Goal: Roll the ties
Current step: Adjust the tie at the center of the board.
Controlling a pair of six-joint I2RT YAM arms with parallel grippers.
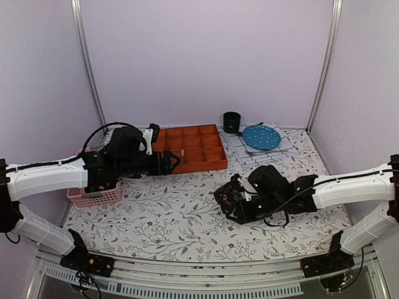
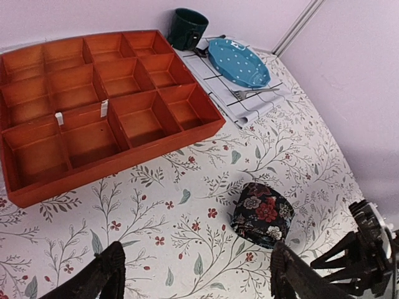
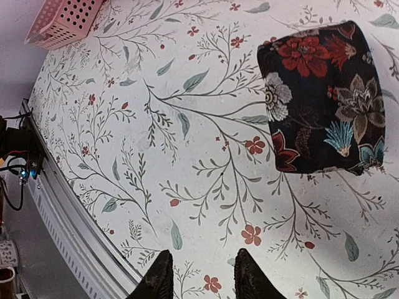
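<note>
Left wrist view showed the rolled tie (image 2: 263, 212) as a tight, squat bundle of dark flowered fabric. It sat on the patterned surface (image 2: 187, 249) on the robot's side of the orange compartment tray (image 2: 124, 161), off that tray's right corner, touching nothing else. The left pincer (image 2: 196, 261) hung above the surface just on the near side of the tray, its fingers spread wide and empty. That looked like a waiting pose, kept back so the bundle was not nudged.

In the right wrist view the right pincer (image 3: 202, 268) hovered beside the tie, farther from the tray than the roll. Its fingers were parted by a modest gap with only bare surface between them. The roll held its shape unaided, but the right pincer was still at work on this tie, moving quickly and closing its fingers. A pink basket (image 3: 62, 22) stood left of the tray; whether it held more ties could not be told.
</note>
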